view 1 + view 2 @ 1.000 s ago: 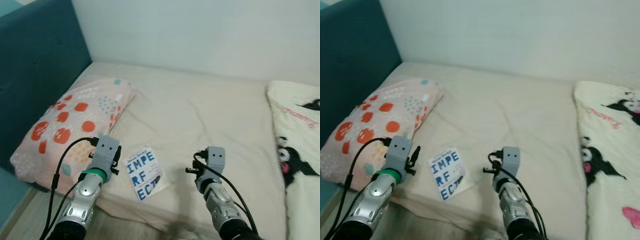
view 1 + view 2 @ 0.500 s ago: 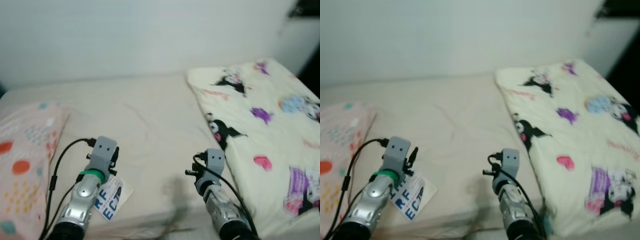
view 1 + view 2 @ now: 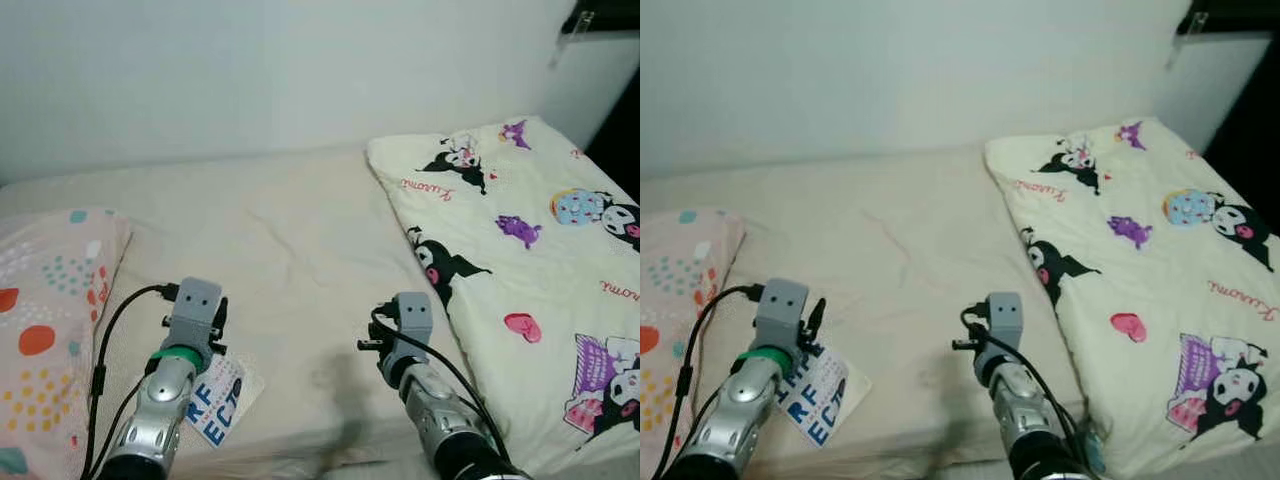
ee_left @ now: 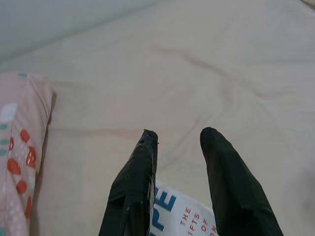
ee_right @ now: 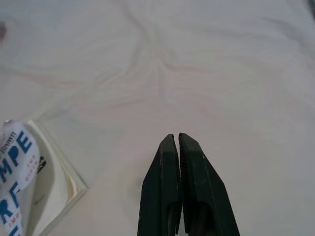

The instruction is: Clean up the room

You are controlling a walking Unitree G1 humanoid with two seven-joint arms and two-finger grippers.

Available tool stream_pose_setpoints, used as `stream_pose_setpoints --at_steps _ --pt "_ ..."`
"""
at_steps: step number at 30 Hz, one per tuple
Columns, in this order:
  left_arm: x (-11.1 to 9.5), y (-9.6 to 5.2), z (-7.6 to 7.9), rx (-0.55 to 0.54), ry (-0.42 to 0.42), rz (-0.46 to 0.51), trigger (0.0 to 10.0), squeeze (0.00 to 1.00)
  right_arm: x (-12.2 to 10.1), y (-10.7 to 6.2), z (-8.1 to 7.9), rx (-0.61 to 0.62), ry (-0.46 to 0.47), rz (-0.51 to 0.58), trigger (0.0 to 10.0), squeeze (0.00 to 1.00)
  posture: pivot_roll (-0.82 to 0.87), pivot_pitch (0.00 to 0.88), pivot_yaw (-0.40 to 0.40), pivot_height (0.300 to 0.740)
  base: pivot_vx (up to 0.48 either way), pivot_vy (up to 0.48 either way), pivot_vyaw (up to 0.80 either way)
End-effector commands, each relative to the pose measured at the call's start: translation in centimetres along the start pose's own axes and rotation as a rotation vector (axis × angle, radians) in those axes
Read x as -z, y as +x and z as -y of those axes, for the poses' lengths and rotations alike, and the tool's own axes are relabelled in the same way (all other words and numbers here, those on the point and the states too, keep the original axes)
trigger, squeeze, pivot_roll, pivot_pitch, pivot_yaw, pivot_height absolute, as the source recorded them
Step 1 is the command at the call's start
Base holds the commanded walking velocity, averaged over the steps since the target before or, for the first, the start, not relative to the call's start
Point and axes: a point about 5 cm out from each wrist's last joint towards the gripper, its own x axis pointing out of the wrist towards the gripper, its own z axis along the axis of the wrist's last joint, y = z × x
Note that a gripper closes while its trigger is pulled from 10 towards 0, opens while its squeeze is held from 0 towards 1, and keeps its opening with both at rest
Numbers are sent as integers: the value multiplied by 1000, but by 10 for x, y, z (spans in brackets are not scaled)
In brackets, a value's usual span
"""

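Left eye view is looking down at a bed (image 3: pixel 300 260) with a beige sheet, and a book (image 3: pixel 218 400) with big blue letters is lying near the front edge, just beside a dotted pillow (image 3: pixel 45 330). A cartoon-print blanket (image 3: pixel 520 260) is covering the other side. The left pincer (image 4: pixel 179 142) is hovering right above the book with its fingers spread apart and nothing between them, so it's looking like the book is the thing being tidied. The right pincer (image 5: pixel 178 142) is hanging over bare sheet a bit off from the book, fingers pressed together and holding nothing. What I'm worrying about: the book is sitting flat on soft bedding with its cover curling up a little, so a grab from above could be catching only the cover or a few pages and letting the rest flop open. It's also lying close to the mattress edge, so a nudge from a finger could be pushing it off onto the floor. The sheet might be bunching into the grip too.
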Motion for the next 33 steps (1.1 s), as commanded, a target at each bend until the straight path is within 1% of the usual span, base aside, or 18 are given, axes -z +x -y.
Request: stream_pose_setpoints --at_steps 1,7,10,28,33 --pt "5 -4 0 -9 -14 -21 10000 0 5 0 -3 -14 11 -31 10000 0 60 0 84 740 0 386 0" --pt "6 -7 3 -16 -28 -29 10000 0 6 0 -4 -24 11 -35 10000 0 60 0 84 740 0 456 0" --pt "6 -8 4 -18 -29 -32 10000 0 6 0 -5 -32 9 -38 10000 0 67 4 70 740 0 480 0" --pt "5 -11 -1 -32 -29 -36 10000 0 7 2 -9 -48 11 -47 10000 0 77 7 64 740 0 451 0" --pt "5 -12 -2 -28 -2 -39 10000 0 7 2 -9 -48 13 -46 10000 0 77 6 65 740 0 0 0"
